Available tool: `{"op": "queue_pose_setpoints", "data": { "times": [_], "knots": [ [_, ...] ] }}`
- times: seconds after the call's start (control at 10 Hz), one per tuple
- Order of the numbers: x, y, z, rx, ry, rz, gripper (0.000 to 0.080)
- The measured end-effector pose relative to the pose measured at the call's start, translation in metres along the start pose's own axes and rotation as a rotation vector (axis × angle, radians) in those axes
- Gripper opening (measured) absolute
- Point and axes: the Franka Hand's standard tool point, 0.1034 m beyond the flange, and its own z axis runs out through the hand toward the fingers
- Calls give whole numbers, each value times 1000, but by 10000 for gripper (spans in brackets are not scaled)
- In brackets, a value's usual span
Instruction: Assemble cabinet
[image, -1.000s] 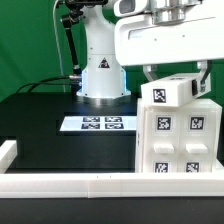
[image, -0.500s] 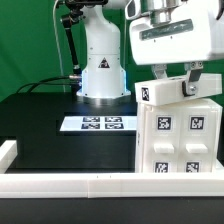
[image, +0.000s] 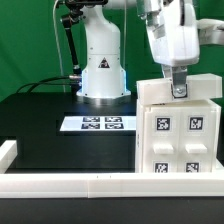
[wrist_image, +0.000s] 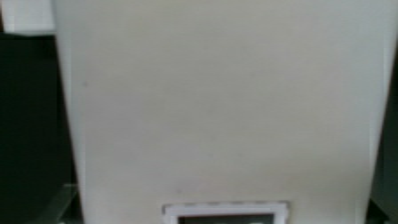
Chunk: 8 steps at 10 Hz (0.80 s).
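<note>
One white cabinet (image: 178, 130) is standing upright on the black desk (image: 50, 120) at the exterior view's right, just behind the near white border rail (image: 100, 185); four square black-and-white tags are showing on its front. The hand (image: 178, 88) is gripping the cabinet's top panel, fingers spread wide around it. One marker board (image: 100, 123) is lying flat to the left. The wrist view is showing plain white panel.

No readable words or numbers (only coded square tags on the cabinet (image: 178, 135) and the marker board (image: 98, 124)).
</note>
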Motion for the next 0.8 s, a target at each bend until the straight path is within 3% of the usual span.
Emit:
{"op": "queue_pose_setpoints", "data": {
  "times": [0.3,0.5,0.8],
  "knots": [
    [-2,0,0,1,-20,140,544],
    [-4,-1,-3,4,-27,107,743],
    [-13,-11,-32,48,-66,64,796]
  ]
}}
